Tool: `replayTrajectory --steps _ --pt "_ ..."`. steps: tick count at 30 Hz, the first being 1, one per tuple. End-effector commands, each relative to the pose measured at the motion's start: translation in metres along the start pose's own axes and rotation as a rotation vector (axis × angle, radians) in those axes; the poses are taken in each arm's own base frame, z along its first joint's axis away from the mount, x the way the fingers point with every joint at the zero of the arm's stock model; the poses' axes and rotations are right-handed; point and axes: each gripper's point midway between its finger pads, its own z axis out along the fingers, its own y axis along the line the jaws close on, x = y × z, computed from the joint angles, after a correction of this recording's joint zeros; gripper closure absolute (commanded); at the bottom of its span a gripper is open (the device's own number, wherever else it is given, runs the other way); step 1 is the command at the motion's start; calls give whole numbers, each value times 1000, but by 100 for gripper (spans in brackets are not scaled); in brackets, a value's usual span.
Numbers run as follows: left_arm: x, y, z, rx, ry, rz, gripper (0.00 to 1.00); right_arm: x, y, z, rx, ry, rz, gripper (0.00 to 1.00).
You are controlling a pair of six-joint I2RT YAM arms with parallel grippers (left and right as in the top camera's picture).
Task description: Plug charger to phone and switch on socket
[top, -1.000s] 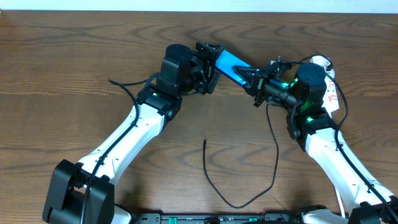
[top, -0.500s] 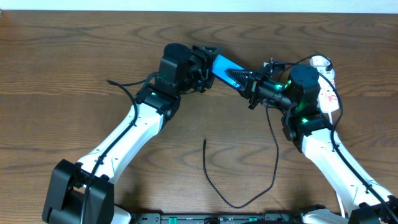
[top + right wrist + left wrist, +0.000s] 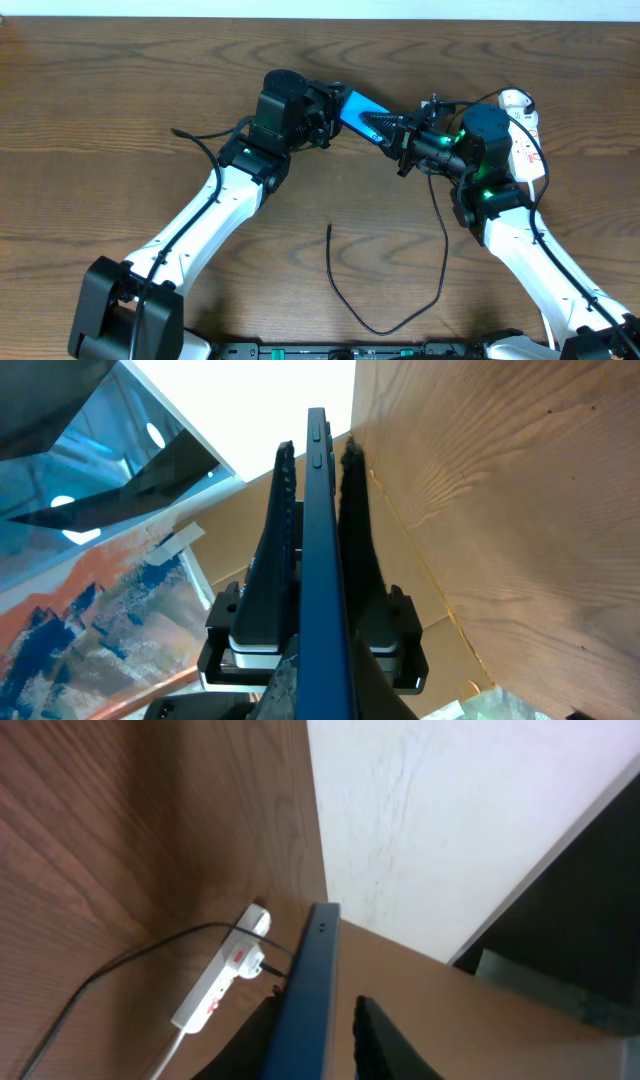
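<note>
The phone [image 3: 356, 103], blue and on edge, hangs above the table between both grippers. My right gripper [image 3: 392, 128] is shut on its lower right end; in the right wrist view the phone [image 3: 316, 510] runs up from my right gripper [image 3: 330, 672]. My left gripper [image 3: 335, 103] straddles the upper left end. In the left wrist view one finger of the left gripper [image 3: 318, 1004] lies against the phone [image 3: 315, 960] and a thin gap shows on the other side. The charger [image 3: 441, 270] lies loose on the table, its tip free. The socket [image 3: 526, 140] sits at the far right.
The charger's black loop [image 3: 385, 329] reaches the table's front edge. In the left wrist view a black plug and cable sit in the socket [image 3: 222, 980], its white cord trailing down. The table's back edge and a pale wall [image 3: 450, 820] lie close behind the phone.
The left jaws have narrowed from wide apart to close round the phone's end. The right arm has shifted slightly left with the phone. The charger has not moved.
</note>
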Motion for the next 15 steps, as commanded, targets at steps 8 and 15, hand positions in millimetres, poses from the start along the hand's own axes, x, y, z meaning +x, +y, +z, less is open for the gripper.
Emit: replayTrajectory --steps 8,15 --pt "-2 -14 -6 35 -14 16 93 7 11 0 -24 16 -22 99" --pt "-2 -14 -6 35 -14 16 93 7 11 0 -24 16 -26 99"
